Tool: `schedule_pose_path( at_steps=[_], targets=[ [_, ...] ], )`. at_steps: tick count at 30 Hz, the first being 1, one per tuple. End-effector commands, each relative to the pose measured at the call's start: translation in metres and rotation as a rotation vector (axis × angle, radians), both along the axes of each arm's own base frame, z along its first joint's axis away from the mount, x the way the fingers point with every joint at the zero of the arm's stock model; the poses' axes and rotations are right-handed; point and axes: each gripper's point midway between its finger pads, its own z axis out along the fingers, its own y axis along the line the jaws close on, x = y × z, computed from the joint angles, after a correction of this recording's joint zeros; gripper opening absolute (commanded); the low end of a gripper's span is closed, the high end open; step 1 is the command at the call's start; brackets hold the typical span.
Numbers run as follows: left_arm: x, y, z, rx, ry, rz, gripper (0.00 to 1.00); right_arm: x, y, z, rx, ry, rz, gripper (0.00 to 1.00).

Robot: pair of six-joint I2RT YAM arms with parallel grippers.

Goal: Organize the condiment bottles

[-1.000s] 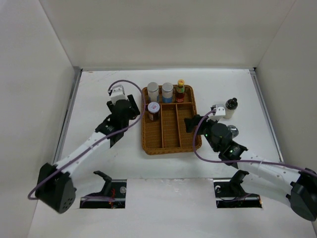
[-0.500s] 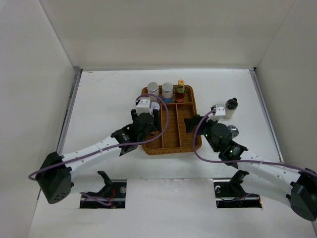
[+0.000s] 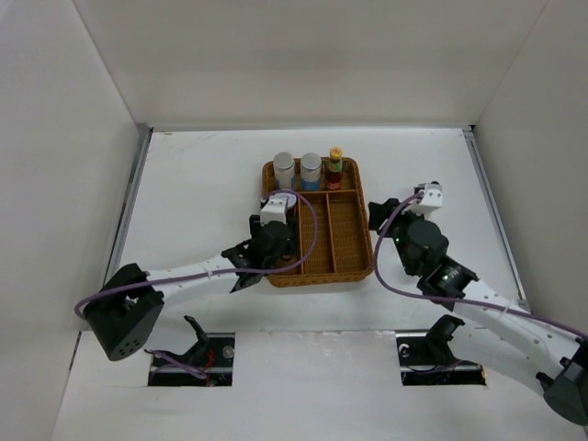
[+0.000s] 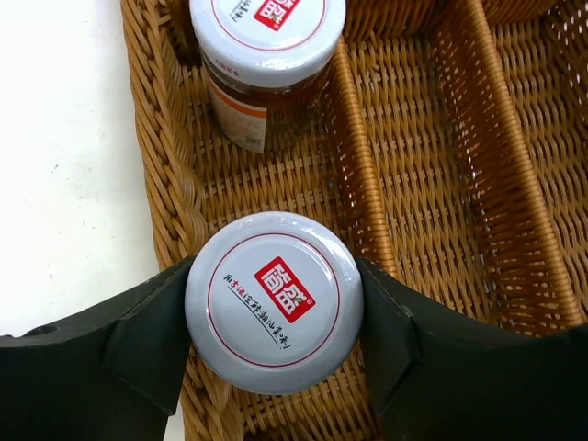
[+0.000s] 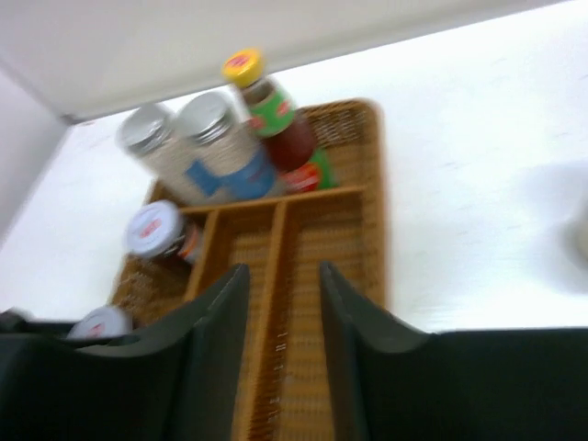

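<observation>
My left gripper [image 4: 274, 367] is shut on a jar with a white lid and red label [image 4: 274, 301], held upright in the near end of the wicker tray's [image 4: 514, 184] left compartment. A matching white-lidded jar [image 4: 266, 37] stands just beyond it. From above, the left gripper [image 3: 274, 228] covers the held jar. Two silver-lidded jars [image 3: 284, 165] [image 3: 310, 165] and the red sauce bottle with yellow cap [image 3: 335, 165] fill the back row. My right gripper [image 5: 283, 358] hovers at the tray's right rim [image 3: 367, 207], jaws a narrow gap apart with nothing between them.
White walls close in the table on three sides. The right arm [image 3: 427, 248] covers the table patch right of the tray. A blurred grey shape [image 5: 579, 230] lies at the right edge of the right wrist view.
My left arm carried the jar from left of the tray into its left compartment. The right gripper shifted right and its jaws narrowed; the black-lidded bottle no longer shows behind it.
</observation>
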Motion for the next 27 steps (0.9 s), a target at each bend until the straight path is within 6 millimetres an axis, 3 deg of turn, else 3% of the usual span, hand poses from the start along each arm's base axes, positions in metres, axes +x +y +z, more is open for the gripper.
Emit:
schedule_pose_path(
  at_steps=[1, 3, 5, 7, 10, 14, 18, 27],
  targets=[
    [0.009, -0.015, 0.023, -0.119, -0.087, -0.009, 0.50, 0.000, -0.047, 0.014, -0.061, 0.025, -0.206, 0.59],
    [0.007, -0.011, 0.025, -0.130, -0.099, -0.004, 0.59, -0.006, -0.071, 0.005, -0.100, 0.059, -0.314, 0.84],
    [0.006, -0.009, 0.030, -0.155, -0.118, 0.000, 0.69, -0.014, -0.088, -0.008, -0.121, 0.100, -0.390, 0.95],
    [0.004, -0.009, 0.036, -0.179, -0.135, -0.008, 0.75, -0.021, -0.099, -0.025, -0.137, 0.165, -0.435, 0.99],
    [-0.003, -0.011, 0.047, -0.224, -0.164, -0.026, 0.85, -0.030, -0.116, -0.047, -0.165, 0.263, -0.500, 1.00],
    [-0.015, -0.010, 0.071, -0.318, -0.229, -0.049, 1.00, -0.039, -0.136, -0.062, -0.186, 0.321, -0.562, 1.00],
    [-0.025, 0.001, 0.088, -0.397, -0.300, -0.048, 1.00, -0.046, -0.158, -0.063, -0.174, 0.331, -0.623, 1.00],
    [-0.021, 0.016, 0.091, -0.415, -0.332, -0.014, 1.00, -0.043, -0.147, -0.085, -0.179, 0.409, -0.571, 1.00]
  ],
)
